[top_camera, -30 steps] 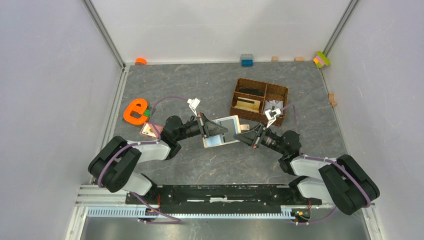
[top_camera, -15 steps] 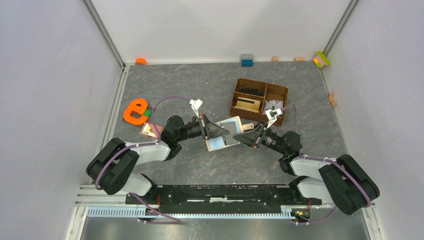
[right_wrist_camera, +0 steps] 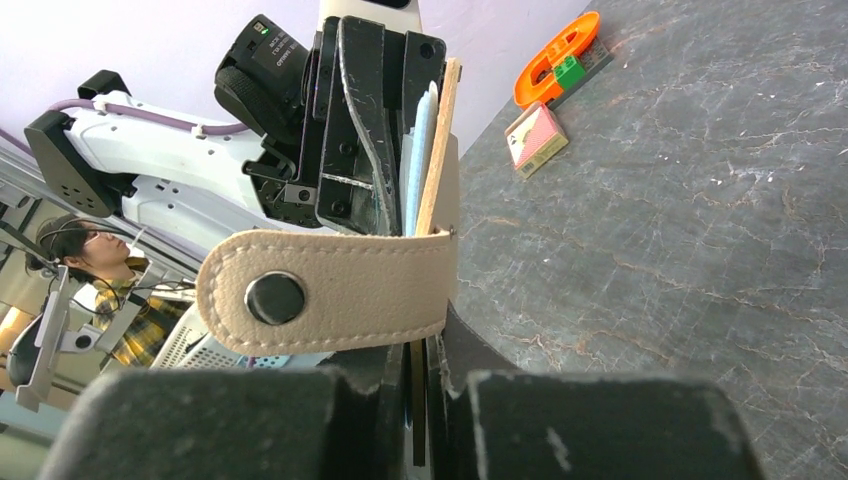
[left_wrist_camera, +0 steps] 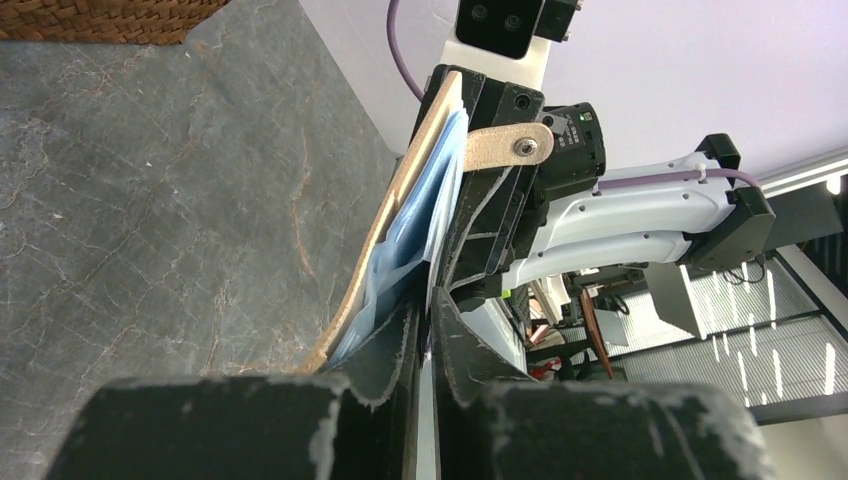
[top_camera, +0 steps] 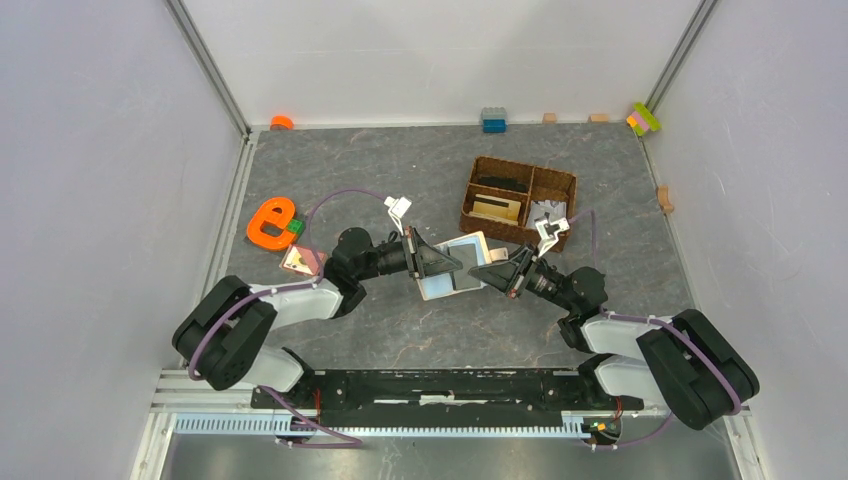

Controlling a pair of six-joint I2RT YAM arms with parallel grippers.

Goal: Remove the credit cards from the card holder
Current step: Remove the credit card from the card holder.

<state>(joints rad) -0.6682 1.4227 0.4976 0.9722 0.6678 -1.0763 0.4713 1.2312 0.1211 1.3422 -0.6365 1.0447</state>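
Near the middle of the grey table, my left gripper and right gripper both pinch the open beige-tan folding card holder. One pinkish small box lies on the table. I think the cards are inside the holder.

Robotics lab: white-walled test enclosure, aluminium corner posts, grey slate-look tabletop, black arm-mount rail.
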